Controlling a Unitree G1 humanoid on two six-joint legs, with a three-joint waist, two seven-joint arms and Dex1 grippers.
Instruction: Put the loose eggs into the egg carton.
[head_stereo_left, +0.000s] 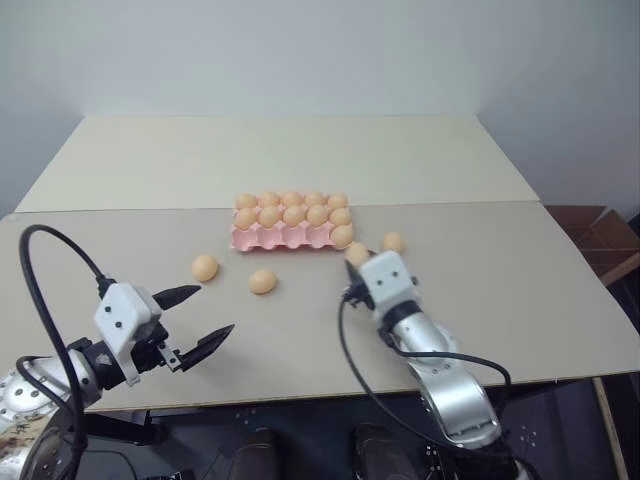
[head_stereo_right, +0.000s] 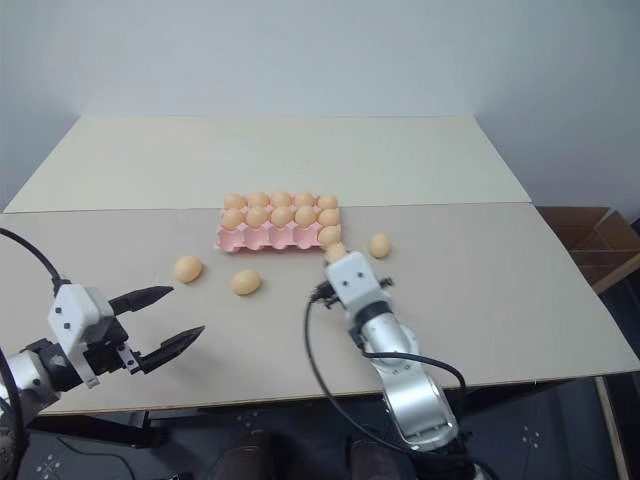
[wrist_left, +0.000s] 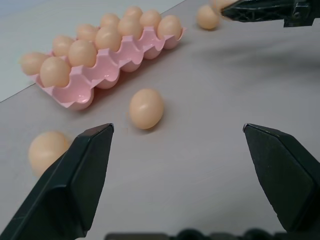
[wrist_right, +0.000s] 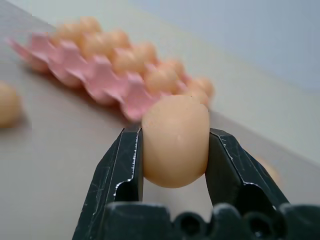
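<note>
The pink egg carton (head_stereo_left: 272, 239) lies mid-table, its two far rows full of eggs and one egg in the near row's right end cup. My right gripper (wrist_right: 175, 150) is shut on a pale orange egg (wrist_right: 175, 141) and holds it just above the table, near the carton's right front corner (head_stereo_left: 357, 253). Three loose eggs rest on the table: one (head_stereo_left: 393, 241) right of the carton, two (head_stereo_left: 205, 267) (head_stereo_left: 263, 281) in front of it to the left. My left gripper (head_stereo_left: 214, 310) hangs open and empty at the near left, pointing toward those two eggs (wrist_left: 146, 108).
The tabletop is two pale boards with a seam (head_stereo_left: 450, 203) just behind the carton. A brown cardboard box (head_stereo_left: 600, 235) stands off the table's right edge. A black cable (head_stereo_left: 350, 350) loops beside my right arm.
</note>
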